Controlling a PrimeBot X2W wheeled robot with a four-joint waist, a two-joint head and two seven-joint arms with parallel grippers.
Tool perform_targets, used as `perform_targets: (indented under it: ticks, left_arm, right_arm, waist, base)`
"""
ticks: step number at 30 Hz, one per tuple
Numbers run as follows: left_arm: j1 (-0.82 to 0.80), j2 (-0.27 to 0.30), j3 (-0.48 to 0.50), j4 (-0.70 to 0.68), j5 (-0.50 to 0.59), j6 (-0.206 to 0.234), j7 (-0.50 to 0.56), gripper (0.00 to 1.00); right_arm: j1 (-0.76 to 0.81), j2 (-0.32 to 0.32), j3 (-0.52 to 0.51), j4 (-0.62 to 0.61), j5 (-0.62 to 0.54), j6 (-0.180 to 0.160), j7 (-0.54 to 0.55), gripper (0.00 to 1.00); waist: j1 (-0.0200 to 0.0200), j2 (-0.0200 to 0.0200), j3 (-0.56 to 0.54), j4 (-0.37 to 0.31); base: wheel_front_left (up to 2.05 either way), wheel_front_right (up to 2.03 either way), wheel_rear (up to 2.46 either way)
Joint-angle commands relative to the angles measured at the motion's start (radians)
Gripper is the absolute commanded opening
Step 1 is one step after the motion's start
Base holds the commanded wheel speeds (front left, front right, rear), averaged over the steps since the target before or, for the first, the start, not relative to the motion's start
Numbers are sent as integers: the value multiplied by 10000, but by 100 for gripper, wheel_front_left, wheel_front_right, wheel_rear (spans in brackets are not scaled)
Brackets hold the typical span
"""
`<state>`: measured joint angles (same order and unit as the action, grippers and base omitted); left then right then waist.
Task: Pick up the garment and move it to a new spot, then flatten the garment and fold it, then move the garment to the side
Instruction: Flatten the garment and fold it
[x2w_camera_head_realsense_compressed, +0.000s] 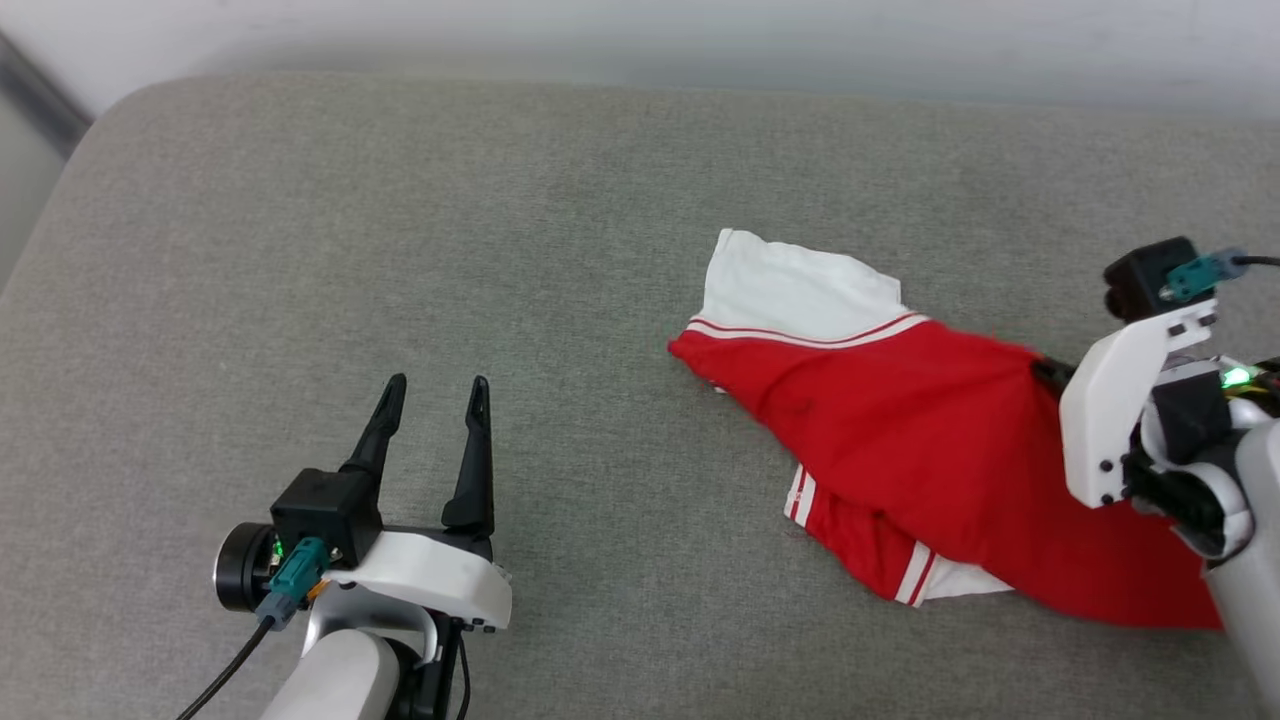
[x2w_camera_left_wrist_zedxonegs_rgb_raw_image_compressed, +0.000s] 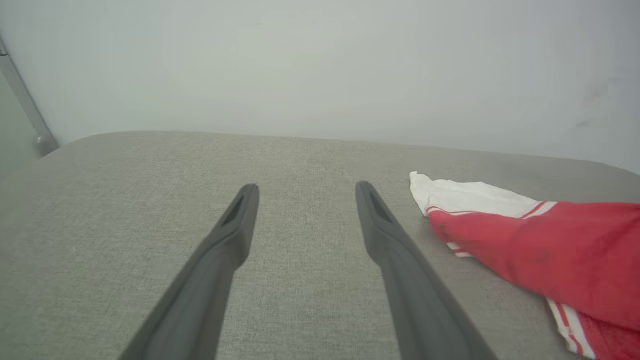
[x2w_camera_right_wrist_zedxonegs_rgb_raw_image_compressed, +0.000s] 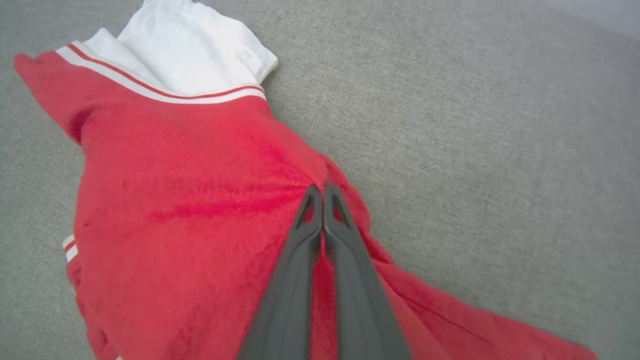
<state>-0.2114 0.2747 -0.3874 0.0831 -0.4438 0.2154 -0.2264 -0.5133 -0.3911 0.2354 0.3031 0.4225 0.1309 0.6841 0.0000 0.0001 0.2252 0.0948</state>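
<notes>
Your right tool (x2w_camera_right_wrist_zedxonegs_rgb_raw_image_compressed: 320, 190) clenches a red fold of the garment (x2w_camera_right_wrist_zedxonegs_rgb_raw_image_compressed: 190, 215); your left tool (x2w_camera_head_realsense_compressed: 437, 384) gapes released, well apart to its left.

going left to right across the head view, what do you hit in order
left gripper, open, fingers pointing up → bare stretch of grey cushion → garment, white sleeve first, then the red body → right gripper, shut on the garment's right part
</notes>
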Motion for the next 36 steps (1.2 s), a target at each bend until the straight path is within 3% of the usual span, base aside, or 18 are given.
perform_targets:
  ticks: [1,5,11,14,18,19,20,21,29,36]
  left_arm:
    - [-16,17,-5,36,-3,-3,-58,100]
    - [-4,60,9,85,-17,15,-73,100]
    - [143,100,-13,100,-52,89,-48,100]
    - [224,126,-18,108,-72,117,-26,100]
    - [402,179,22,104,-146,164,-1,100]
    - [435,189,27,83,-163,191,12,100]
    - [454,206,36,54,-170,213,33,100]
    - [479,232,52,19,-158,230,62,100]
    - [790,374,119,-47,-257,361,170,100]
    - [1268,489,98,-125,-348,534,312,100]
  right_arm:
    - [-175,-75,-247,44,18,-3,-201,0]
    - [-144,-8,-1016,140,6,-3,-528,0]
    - [927,411,-3800,533,-367,-3,-1399,0]
    - [1830,826,-5251,778,-735,-3,-1706,0]
    - [3050,1631,-6447,1028,-1331,-3,-1865,0]
    - [3286,1893,-6597,1070,-1400,-3,-1882,13]
    - [3469,2052,-6693,1081,-1483,-3,-1940,48]
    - [3572,2197,-6745,1010,-1583,-3,-2125,100]
    - [3532,2674,-5988,-193,-1863,-3,-5121,100]
    - [4160,2592,-4507,-1539,-1969,-3,-6626,100]
  waist:
    - [0,-1,-62,-117]
    - [0,-1,-142,-285]
    - [0,-1,-333,-516]
    - [0,-1,-441,-589]
    - [0,-1,-616,-690]
    - [0,-1,-654,-708]
    - [0,-1,-685,-729]
    - [0,-1,-711,-754]
    - [0,-1,-1209,-852]
    - [0,-1,-1917,-823]
  base:
    - [0,0,0]
    - [0,0,0]
    - [0,0,0]
    - [0,0,0]
    - [0,0,0]
    - [0,0,0]
    - [0,0,0]
    - [0,0,0]
    - [0,0,0]
    - [0,0,0]
